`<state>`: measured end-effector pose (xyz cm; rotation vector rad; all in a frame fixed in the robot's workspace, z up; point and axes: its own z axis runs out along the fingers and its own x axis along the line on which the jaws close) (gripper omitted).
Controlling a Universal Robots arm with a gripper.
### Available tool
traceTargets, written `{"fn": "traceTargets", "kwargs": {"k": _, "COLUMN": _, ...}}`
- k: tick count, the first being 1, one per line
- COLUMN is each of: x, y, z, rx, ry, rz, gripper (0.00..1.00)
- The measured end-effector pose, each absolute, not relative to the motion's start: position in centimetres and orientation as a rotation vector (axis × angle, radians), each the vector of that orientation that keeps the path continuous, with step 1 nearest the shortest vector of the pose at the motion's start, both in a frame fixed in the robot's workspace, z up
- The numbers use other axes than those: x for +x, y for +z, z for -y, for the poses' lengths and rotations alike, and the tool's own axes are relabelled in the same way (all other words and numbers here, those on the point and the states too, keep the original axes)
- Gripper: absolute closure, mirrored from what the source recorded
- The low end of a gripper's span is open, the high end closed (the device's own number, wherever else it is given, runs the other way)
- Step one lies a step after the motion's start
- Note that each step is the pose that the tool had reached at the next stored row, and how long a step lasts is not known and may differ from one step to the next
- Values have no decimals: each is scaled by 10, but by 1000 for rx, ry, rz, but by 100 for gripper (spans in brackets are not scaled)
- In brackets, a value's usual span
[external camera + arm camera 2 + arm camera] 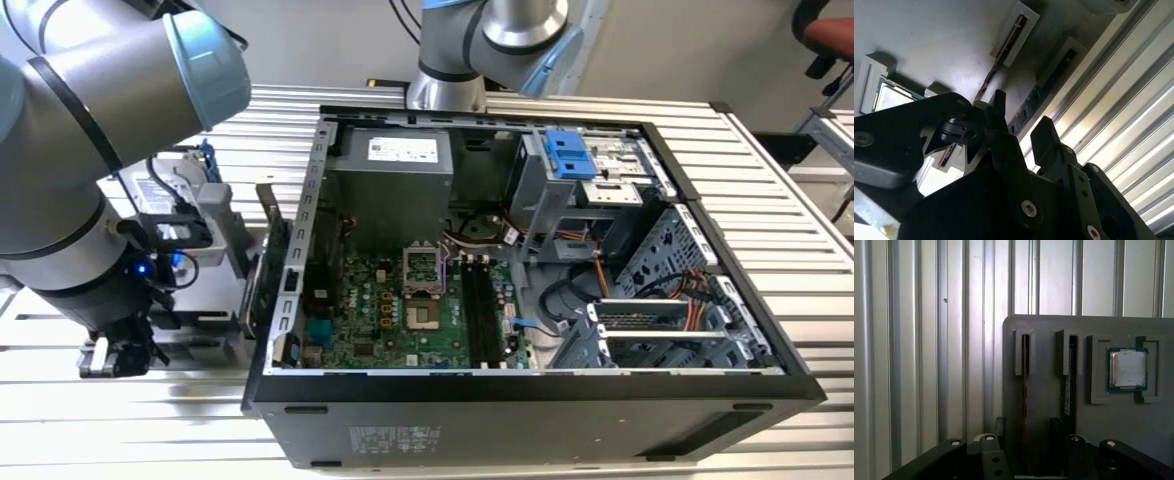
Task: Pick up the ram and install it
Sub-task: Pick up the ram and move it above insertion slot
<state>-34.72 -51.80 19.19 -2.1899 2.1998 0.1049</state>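
Two ram sticks stand on edge in slots of a grey holder tray (1046,395) (944,40), beside a CPU chip (1127,369) (884,97). My gripper (1027,427) (1021,120) is open, one finger on each side of the ram (1025,370) (1046,82) that is farther from the CPU. Whether the fingers (1043,134) touch it, I cannot tell. The other ram stick (1070,380) (1006,45) lies just outside the jaws. In the exterior view my gripper (114,355) hangs low on the exterior view's left, beside the open computer case (534,395).
The case lies open with its motherboard (400,310) up and long black memory slots (481,310) near the board's middle. A second robot arm's base (447,85) stands behind the case. Ribbed metal table (774,170) (914,340) surrounds the tray and case.
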Motion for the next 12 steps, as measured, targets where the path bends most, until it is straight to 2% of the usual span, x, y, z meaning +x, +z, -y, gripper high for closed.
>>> {"fn": "traceTargets", "kwargs": {"k": 6, "x": -347, "y": 192, "z": 518, "rx": -2190, "ry": 105, "rz": -2200, "gripper": 0}}
{"fn": "traceTargets", "kwargs": {"k": 7, "x": -347, "y": 192, "z": 518, "rx": -2190, "ry": 105, "rz": -2200, "gripper": 100}}
{"fn": "traceTargets", "kwargs": {"k": 12, "x": -347, "y": 192, "z": 518, "rx": -2190, "ry": 105, "rz": -2200, "gripper": 100}}
